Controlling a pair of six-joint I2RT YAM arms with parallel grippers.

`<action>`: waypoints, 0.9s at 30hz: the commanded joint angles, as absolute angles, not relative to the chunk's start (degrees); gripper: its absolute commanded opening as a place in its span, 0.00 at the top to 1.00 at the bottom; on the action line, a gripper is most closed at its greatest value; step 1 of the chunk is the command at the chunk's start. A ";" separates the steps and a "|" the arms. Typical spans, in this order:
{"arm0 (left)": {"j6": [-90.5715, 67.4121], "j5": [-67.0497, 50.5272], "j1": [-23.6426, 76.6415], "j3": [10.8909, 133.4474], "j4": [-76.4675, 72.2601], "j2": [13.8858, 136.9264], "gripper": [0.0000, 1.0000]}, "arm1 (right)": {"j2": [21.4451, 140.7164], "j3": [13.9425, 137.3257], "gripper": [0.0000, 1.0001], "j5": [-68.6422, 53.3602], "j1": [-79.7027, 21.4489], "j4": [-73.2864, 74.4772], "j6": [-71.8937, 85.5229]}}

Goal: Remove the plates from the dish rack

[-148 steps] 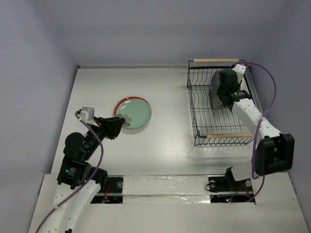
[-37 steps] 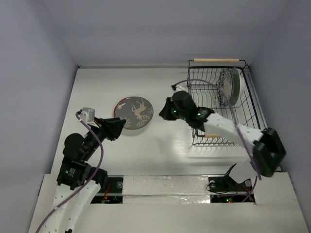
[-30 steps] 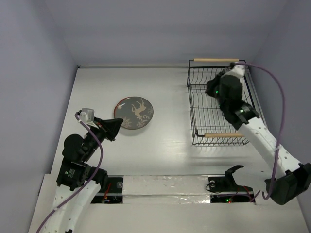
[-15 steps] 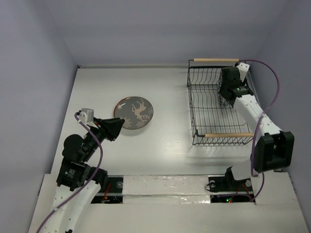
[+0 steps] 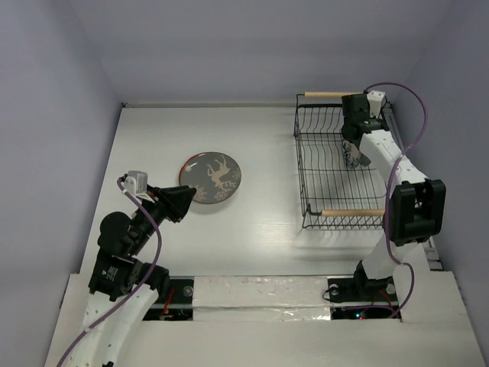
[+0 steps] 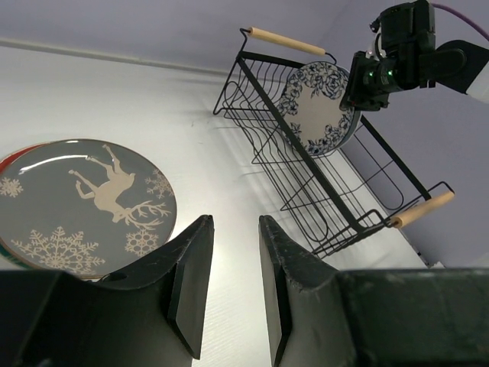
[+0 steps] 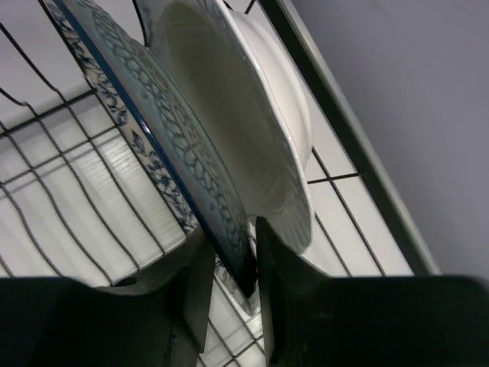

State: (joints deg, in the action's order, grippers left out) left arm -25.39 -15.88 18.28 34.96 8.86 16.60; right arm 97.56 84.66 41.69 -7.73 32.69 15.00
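Observation:
The black wire dish rack (image 5: 306, 164) stands at the right. A cream floral-rimmed plate (image 6: 317, 107) stands upright in it, with a white plate (image 7: 237, 130) right behind. My right gripper (image 7: 235, 256) is shut on the floral plate's (image 7: 153, 130) rim, one finger on each face; it shows in the top view (image 5: 351, 147). At the left a grey-brown deer plate (image 5: 212, 177) tops a stack; a red rim (image 6: 9, 157) shows under it, and the pale green plate is hidden. My left gripper (image 5: 188, 196) is open and empty beside the stack.
The rack has wooden rod handles at its far end (image 5: 340, 95) and near end (image 5: 351, 212). A purple cable (image 5: 412, 115) loops from the right arm past the rack's right side, close to the side wall. White table (image 5: 267, 206) lies between stack and rack.
The deer plate now lies on the stack instead of standing in the rack. My right arm swung back from mid-table to the rack and closed on the floral plate's rim. The left arm stayed still.

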 commanded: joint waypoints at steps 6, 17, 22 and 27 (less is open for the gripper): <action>-25.05 -15.91 18.54 35.33 6.24 16.17 0.72 | 94.15 88.94 0.99 45.52 -8.61 34.81 12.75; -25.14 -15.91 18.54 35.24 6.24 16.79 0.72 | 82.45 95.09 1.00 48.08 -15.37 39.99 8.96; -25.14 -15.91 18.54 35.24 6.15 17.22 0.72 | 75.07 94.49 1.00 39.23 -19.85 37.37 11.50; -25.22 -15.73 18.54 35.33 6.24 17.49 0.72 | 69.70 88.08 1.00 13.17 -25.82 23.95 20.27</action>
